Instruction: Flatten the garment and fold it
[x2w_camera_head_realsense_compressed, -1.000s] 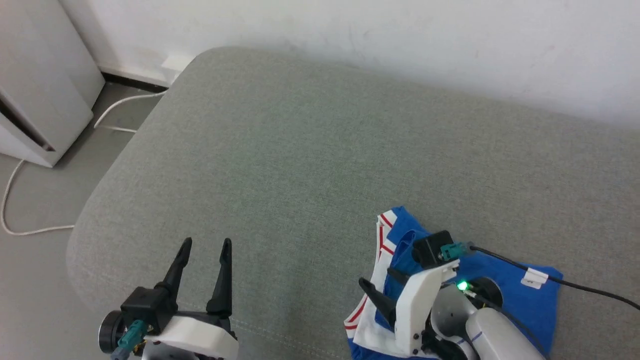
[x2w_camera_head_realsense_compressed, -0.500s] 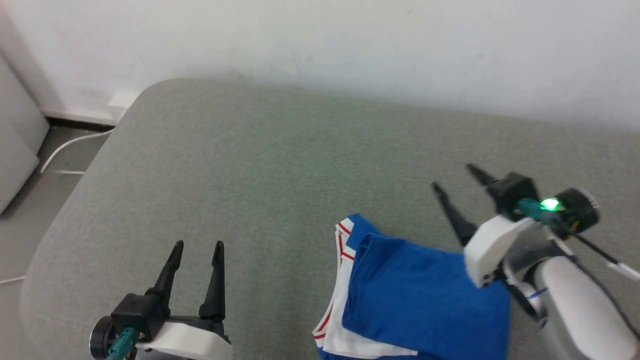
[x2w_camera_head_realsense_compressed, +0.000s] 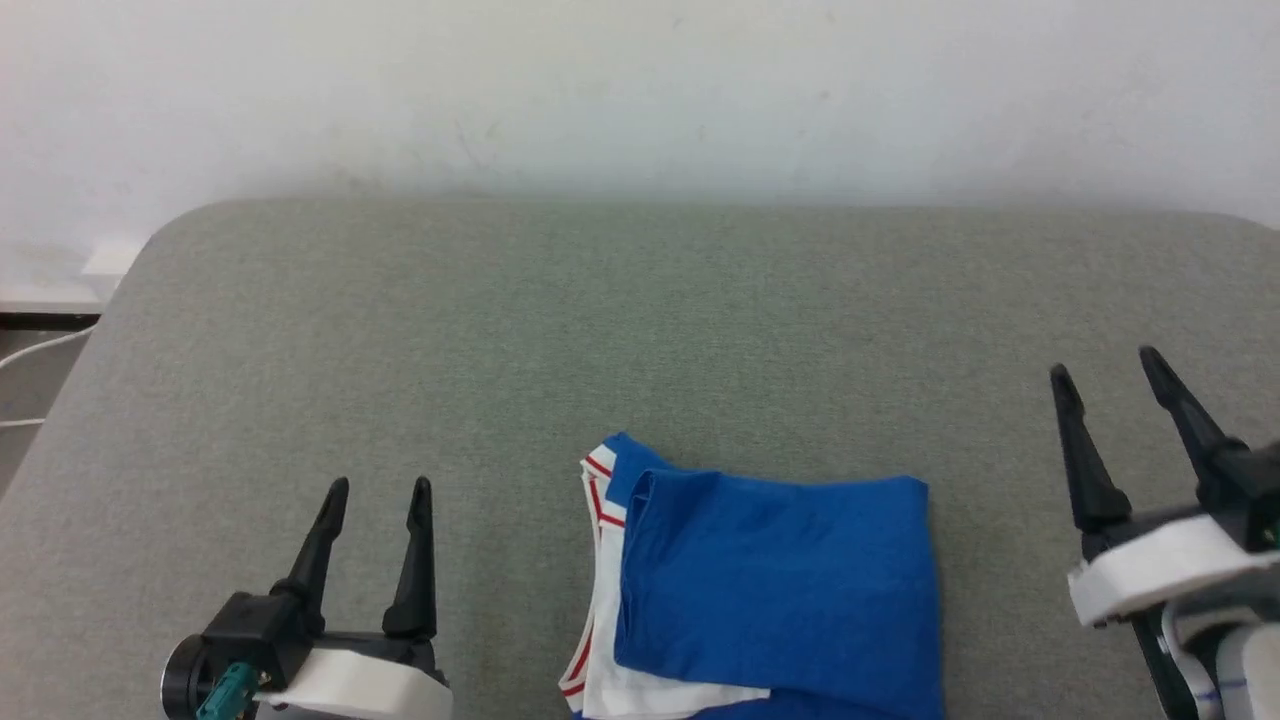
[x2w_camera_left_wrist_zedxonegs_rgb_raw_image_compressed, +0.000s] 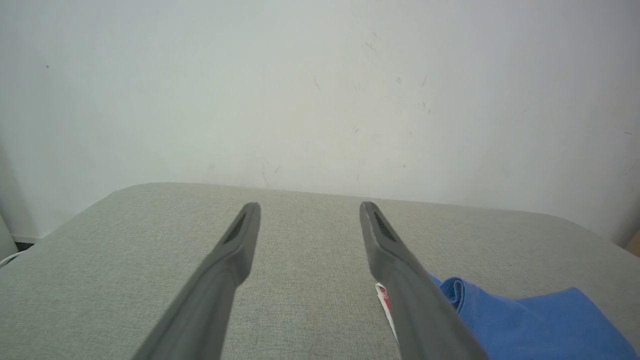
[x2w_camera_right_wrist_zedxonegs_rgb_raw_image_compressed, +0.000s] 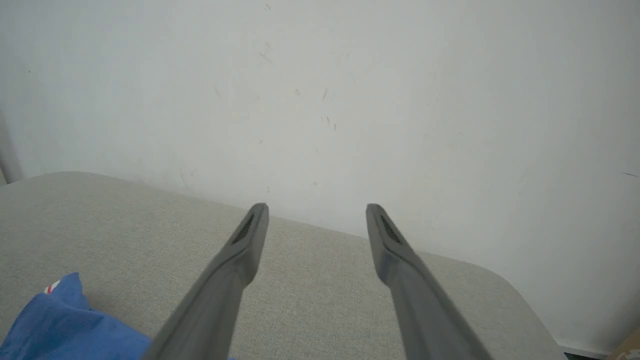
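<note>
Folded at the lower centre of the head frame: royal-blue jersey garment (x2w_camera_head_realsense_compressed: 780, 580) with white layers and red-striped trim stacked along its left side, flat on the grey woven fabric surface (x2w_camera_head_realsense_compressed: 600, 330). At lower left, left tool (x2w_camera_head_realsense_compressed: 381, 483), released, empty, well apart from the cloth. At lower right, right tool (x2w_camera_head_realsense_compressed: 1103, 361), also released and empty, clear of the blue edge. Across the top, pale wall (x2w_camera_head_realsense_compressed: 640, 90).

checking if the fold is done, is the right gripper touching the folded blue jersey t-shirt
Apart: the head view shows grey fabric cushion between the right gripper and the blue jersey T-shirt.
</note>
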